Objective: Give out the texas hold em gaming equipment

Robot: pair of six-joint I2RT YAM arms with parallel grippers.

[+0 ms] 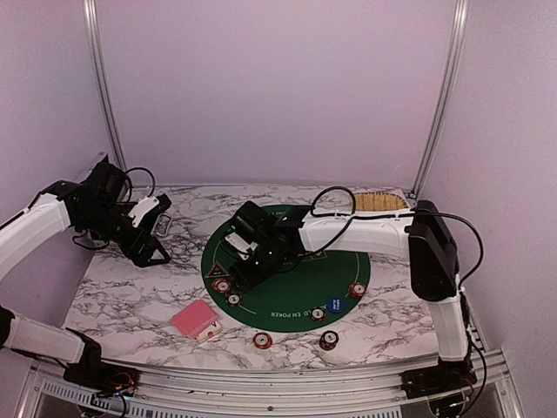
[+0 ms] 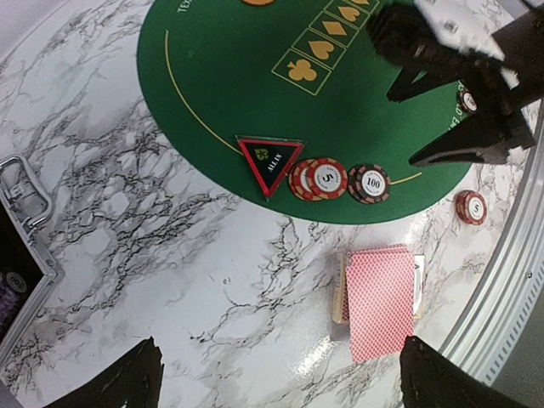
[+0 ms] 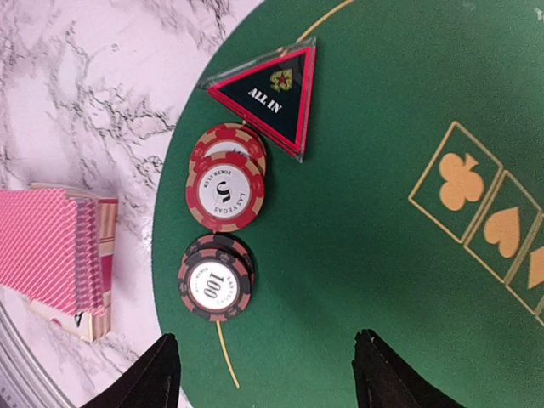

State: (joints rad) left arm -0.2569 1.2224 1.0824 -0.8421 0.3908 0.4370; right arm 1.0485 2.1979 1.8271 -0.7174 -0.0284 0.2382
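Closest to the bases, the playing cards (image 1: 195,320) lay stacked on the marble table (image 1: 122,296), with two loose chip stacks (image 1: 263,340) just off the green mat (image 1: 348,261). On the mat's near-left rim sat the triangular button (image 3: 272,98), with the red chip stack (image 3: 225,191) just beside its corner and the dark chip stack (image 3: 215,285) next along.

The right gripper (image 3: 265,344) hovered over this group, fingers spread with nothing between them. The left gripper (image 2: 280,348) hung wide apart and empty over bare table further left.

I judged this seat's share as laid out. The next move would then call for lifting clear and taking another stack, or the cards, to a different seat.

Both wrist views made the chip faces and "ALL IN" readable. Only the left wrist and top views showed a metal-edged case (image 2: 21,246). Only the top view reached the blue button (image 1: 333,306) and, farthest, the straw tray (image 1: 380,203).
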